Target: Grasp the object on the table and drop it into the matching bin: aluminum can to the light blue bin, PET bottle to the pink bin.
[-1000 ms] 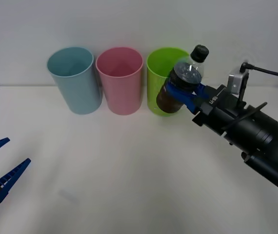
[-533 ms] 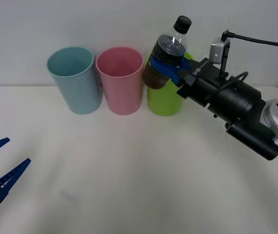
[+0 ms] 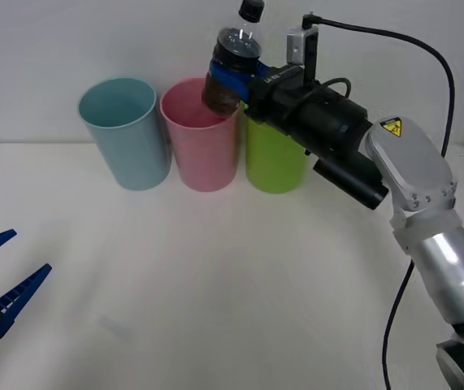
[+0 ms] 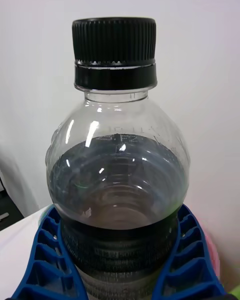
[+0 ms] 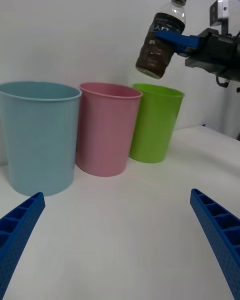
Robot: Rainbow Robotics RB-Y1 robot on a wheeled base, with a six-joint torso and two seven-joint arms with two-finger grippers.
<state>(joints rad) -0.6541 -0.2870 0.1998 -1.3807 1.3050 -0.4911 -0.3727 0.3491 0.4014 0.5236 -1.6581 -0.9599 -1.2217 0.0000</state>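
Note:
My right gripper (image 3: 233,79) is shut on the PET bottle (image 3: 233,61), a small clear bottle with dark contents and a black cap. It holds the bottle in the air, tilted, above the right rim of the pink bin (image 3: 200,134). The right wrist view has the PET bottle (image 4: 118,180) close up between the blue fingers (image 4: 47,252). In the left wrist view the PET bottle (image 5: 162,40) appears above the green bin. The light blue bin (image 3: 125,132) stands left of the pink. My left gripper (image 3: 0,280) rests open at the table's near left.
A lime green bin (image 3: 276,158) stands right of the pink bin, partly behind my right arm. The three bins line the back of the white table (image 3: 215,284). A black cable (image 3: 427,73) loops from the right wrist camera.
My right gripper has carried the bottle up and to the left, from in front of the green bin to above the pink bin's right rim. The left arm has stayed still.

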